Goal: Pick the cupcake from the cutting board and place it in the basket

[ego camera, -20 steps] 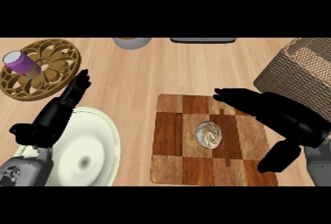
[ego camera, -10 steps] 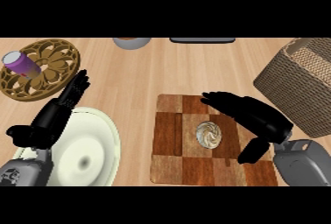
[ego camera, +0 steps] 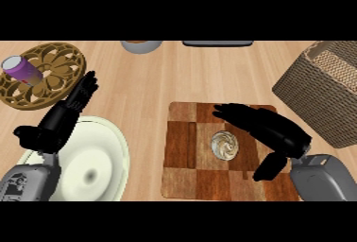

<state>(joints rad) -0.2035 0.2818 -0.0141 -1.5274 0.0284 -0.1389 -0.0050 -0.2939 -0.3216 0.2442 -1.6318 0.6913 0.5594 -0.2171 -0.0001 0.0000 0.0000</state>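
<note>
Cupcake (ego camera: 225, 144) on cutting board (ego camera: 188, 163), right hand (ego camera: 268, 127) open just beside it, basket (ego camera: 324, 92) right

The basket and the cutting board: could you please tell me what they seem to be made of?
Basket: probably woven wicker, matt brown; a fine weave covers its walls. Cutting board: apparently wood, smooth finish; checkered light and dark blocks show grain.

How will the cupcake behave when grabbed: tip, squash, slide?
Probably light: the cupcake looks small against the right hand beside it. Its swirled top suggests soft frosting, so it may squash if pinched from above. It sits flat on the board, so it likely won't roll, though a nudge might slide it.
</note>
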